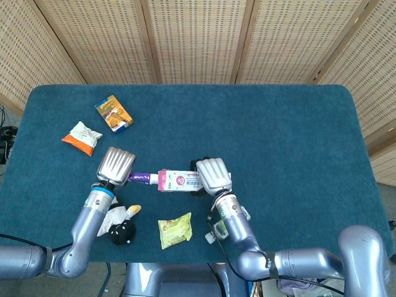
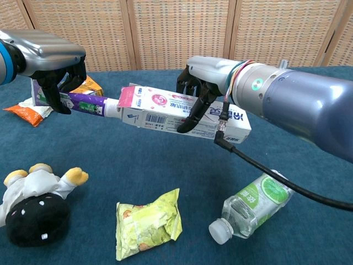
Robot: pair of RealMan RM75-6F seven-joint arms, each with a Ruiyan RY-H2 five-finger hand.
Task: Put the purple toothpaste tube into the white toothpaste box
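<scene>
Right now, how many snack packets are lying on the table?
3. An orange and blue packet lies at the far left, an orange and white packet lies just nearer than it, and a yellow-green packet lies at the near edge, between the arms. None looks hidden.
</scene>
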